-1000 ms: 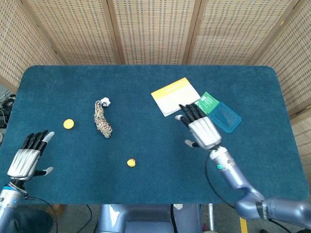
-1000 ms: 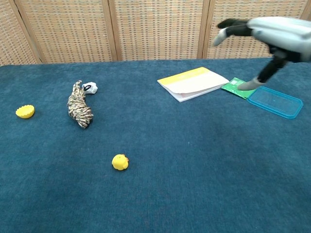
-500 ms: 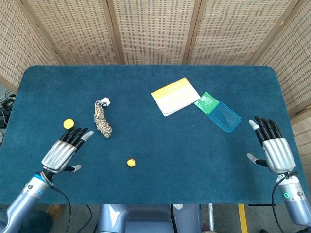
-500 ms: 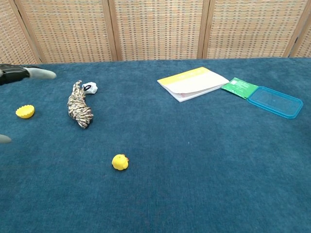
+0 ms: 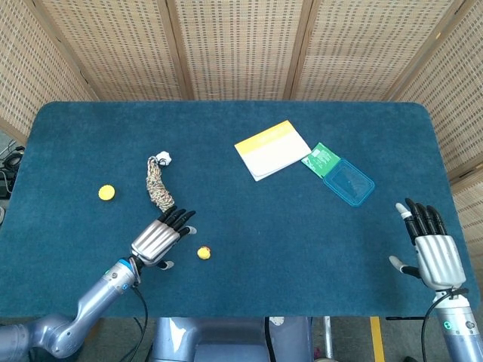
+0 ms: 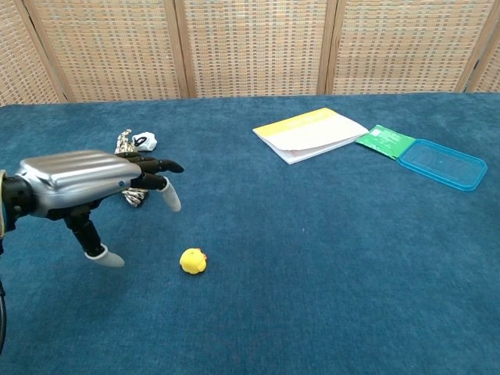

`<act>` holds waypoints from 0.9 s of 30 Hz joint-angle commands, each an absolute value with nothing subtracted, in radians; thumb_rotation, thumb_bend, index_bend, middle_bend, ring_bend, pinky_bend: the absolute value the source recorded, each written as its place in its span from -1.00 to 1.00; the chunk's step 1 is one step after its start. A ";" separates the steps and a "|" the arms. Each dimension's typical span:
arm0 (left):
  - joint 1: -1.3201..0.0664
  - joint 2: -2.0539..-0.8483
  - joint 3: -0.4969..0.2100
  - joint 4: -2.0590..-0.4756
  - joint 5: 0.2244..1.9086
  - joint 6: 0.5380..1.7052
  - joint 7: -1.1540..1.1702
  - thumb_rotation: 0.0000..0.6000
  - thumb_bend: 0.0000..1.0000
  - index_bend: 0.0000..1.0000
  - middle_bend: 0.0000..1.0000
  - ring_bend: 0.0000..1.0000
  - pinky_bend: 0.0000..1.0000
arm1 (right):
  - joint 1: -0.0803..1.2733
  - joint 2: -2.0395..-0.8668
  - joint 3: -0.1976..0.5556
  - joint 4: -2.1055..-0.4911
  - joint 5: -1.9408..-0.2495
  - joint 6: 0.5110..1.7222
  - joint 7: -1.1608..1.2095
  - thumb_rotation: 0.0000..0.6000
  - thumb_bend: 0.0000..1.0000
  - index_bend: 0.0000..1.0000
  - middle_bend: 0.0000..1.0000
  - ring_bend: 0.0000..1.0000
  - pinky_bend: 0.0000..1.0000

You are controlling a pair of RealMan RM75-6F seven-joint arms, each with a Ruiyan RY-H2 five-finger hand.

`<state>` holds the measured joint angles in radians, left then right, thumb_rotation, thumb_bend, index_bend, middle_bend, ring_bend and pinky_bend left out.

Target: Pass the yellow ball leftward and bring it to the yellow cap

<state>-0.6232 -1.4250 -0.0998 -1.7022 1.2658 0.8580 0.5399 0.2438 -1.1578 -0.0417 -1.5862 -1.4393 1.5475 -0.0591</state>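
Small round yellow ball point(image 5: 204, 253) on the napped blue tabletop point(image 5: 249, 264), just right of the metallic left hand point(image 5: 158, 240), which hovers with fingers spread, holding nothing. Yellow cap point(image 5: 106, 193) lies farther left; a braided rope bundle point(image 5: 158, 188) lies between cap and hand. Right hand point(image 5: 430, 251), fingers apart and empty, at the table's right edge. Beyond: yellow-white booklet point(image 5: 272, 149), green packet point(image 5: 323, 158), clear blue lid point(image 5: 349, 182)

I see yellow ball point(image 5: 204, 253) w/ red spot, yellow cap point(image 5: 106, 192), brown-speckled rope point(image 5: 159, 189), blue table point(image 5: 249, 283), yellow/white pad point(image 5: 272, 149), green card point(image 5: 323, 158), clear-blue lid point(image 5: 349, 182).
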 commanded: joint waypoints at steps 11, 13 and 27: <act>-0.713 -1.560 -0.096 -1.569 1.224 0.797 0.519 1.00 -0.43 -0.31 -1.00 -1.00 -1.00 | 0.227 -1.164 -0.003 -1.580 -1.450 1.519 -0.055 1.00 -1.00 -0.90 -1.00 -1.00 -1.00; -0.722 -1.573 -0.093 -1.557 1.221 0.792 0.518 1.00 -0.40 -0.31 -1.00 -1.00 -1.00 | 0.224 -1.166 0.003 -1.576 -1.453 1.518 -0.050 1.00 -1.00 -0.88 -1.00 -1.00 -1.00; -0.749 -1.614 -0.066 -1.528 1.203 0.820 0.529 1.00 -0.39 -0.23 -1.00 -1.00 -1.00 | 0.207 -1.168 0.034 -1.564 -1.463 1.494 -0.038 1.00 -1.00 -0.86 -1.00 -1.00 -1.00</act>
<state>-0.7475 -1.6120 -0.0672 -1.5288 1.2051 0.8181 0.5281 0.2076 -1.1684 0.0337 -1.5645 -1.4627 1.4944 -0.0375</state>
